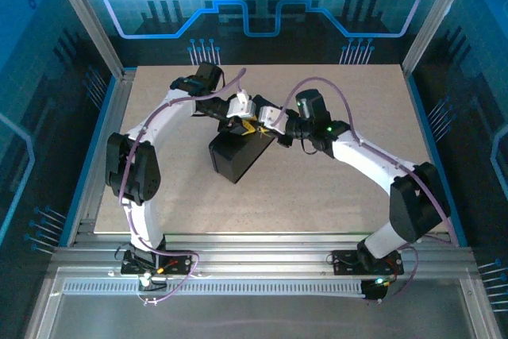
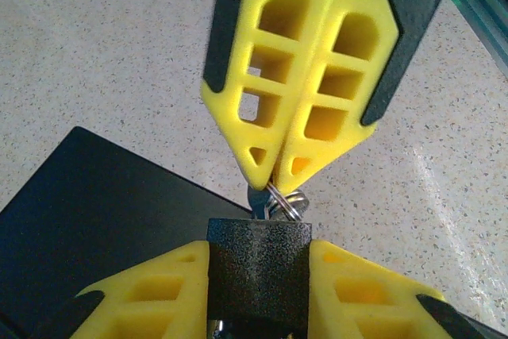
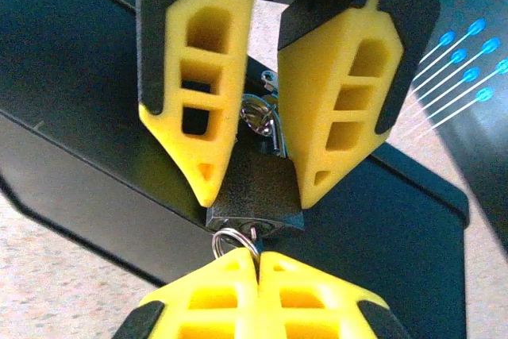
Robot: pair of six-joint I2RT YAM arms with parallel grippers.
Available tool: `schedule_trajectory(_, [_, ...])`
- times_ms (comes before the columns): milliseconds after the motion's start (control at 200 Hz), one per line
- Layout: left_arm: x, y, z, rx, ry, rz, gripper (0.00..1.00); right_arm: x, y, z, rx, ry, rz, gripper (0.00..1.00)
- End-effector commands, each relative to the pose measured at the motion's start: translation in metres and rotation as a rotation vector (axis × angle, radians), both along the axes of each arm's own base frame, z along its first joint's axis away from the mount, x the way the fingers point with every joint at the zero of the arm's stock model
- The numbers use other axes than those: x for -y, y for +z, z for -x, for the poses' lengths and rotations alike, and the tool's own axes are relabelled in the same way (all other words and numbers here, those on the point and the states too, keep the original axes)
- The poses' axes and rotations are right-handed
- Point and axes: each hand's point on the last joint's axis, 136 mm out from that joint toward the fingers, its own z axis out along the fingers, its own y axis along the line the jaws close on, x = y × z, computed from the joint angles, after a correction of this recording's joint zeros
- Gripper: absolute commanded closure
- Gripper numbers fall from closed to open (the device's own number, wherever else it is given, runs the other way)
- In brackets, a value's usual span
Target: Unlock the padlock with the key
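The padlock (image 2: 258,275) is a small lock with a black textured body. My left gripper (image 2: 259,248) is shut on its two sides. Its steel shackle (image 3: 266,121) runs up to the fitting on the black box (image 3: 87,140). The key (image 2: 260,198) is a thin grey piece with a wire ring (image 2: 289,205). It sits at the keyhole end of the padlock (image 3: 255,192). My right gripper (image 3: 258,258) is shut on the key (image 3: 255,235), tips pressed together right below the lock. From above, the left gripper (image 1: 243,115) and the right gripper (image 1: 267,122) meet over the box.
The black box (image 1: 235,156) lies mid-table on the speckled beige tabletop (image 1: 333,188). Aluminium rails (image 1: 262,263) run along the near edge, and posts stand at the far corners. Open tabletop lies on both sides of the box and in front of it.
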Motion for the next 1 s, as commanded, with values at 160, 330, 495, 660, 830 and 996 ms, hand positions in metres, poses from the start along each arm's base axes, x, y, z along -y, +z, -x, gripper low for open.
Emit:
schedule_trajectory(160, [0.007, -0.003, 0.007, -0.033, -0.011, 0.034, 0.75, 0.001, -0.027, 0.035, -0.585, -0.085, -0.077, 1.00])
schedule_trajectory(330, [0.004, -0.002, 0.002, -0.020, 0.028, 0.019, 0.61, 0.018, -0.040, 0.028, -0.626, -0.205, -0.117, 1.00])
schedule_trajectory(495, [0.002, 0.005, -0.002, -0.018, 0.055, 0.035, 0.52, 0.023, -0.031, 0.019, -0.617, -0.246, -0.139, 0.96])
schedule_trajectory(660, [-0.002, 0.021, -0.006, -0.027, 0.078, 0.077, 0.49, 0.028, -0.023, 0.017, -0.590, -0.244, -0.095, 0.80])
schedule_trajectory(830, [-0.009, 0.043, -0.011, -0.037, 0.098, 0.150, 0.47, 0.034, -0.012, 0.018, -0.553, -0.221, -0.089, 0.74])
schedule_trajectory(996, [-0.015, 0.051, -0.017, -0.068, 0.127, 0.191, 0.47, 0.027, 0.010, 0.017, -0.529, -0.187, -0.154, 0.71])
